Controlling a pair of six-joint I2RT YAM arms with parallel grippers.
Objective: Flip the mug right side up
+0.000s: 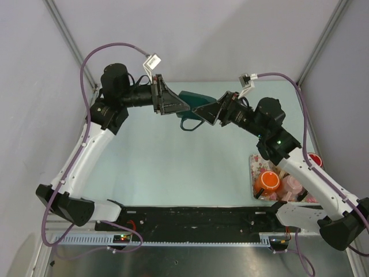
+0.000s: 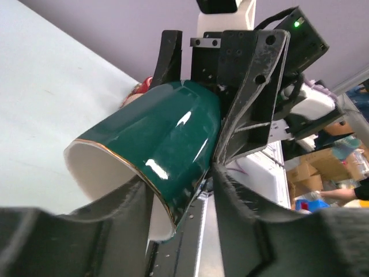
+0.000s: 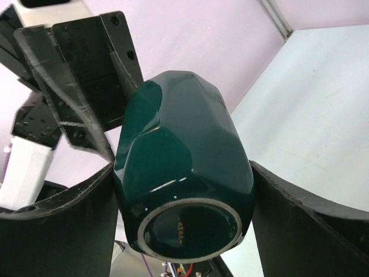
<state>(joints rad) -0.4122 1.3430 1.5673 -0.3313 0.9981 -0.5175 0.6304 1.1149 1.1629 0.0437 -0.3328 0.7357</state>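
Observation:
A dark green mug (image 1: 193, 99) with a white inside and a gold rim hangs in the air above the far middle of the table, lying roughly sideways. My right gripper (image 1: 206, 112) is shut on its body; in the right wrist view the mug's base (image 3: 190, 228) faces the camera, and the gripper (image 3: 183, 173) has a finger pressed on each side. My left gripper (image 1: 180, 105) meets it from the other end. In the left wrist view the mug (image 2: 167, 138) has its rim wall between that gripper's (image 2: 181, 179) fingers, one inside, one outside touching.
A patterned tray (image 1: 255, 164) at the right holds an orange cup (image 1: 268, 182) and pink items. A red round object (image 1: 315, 159) lies by the right arm. A black rail (image 1: 196, 218) runs along the near edge. Grey walls enclose the table.

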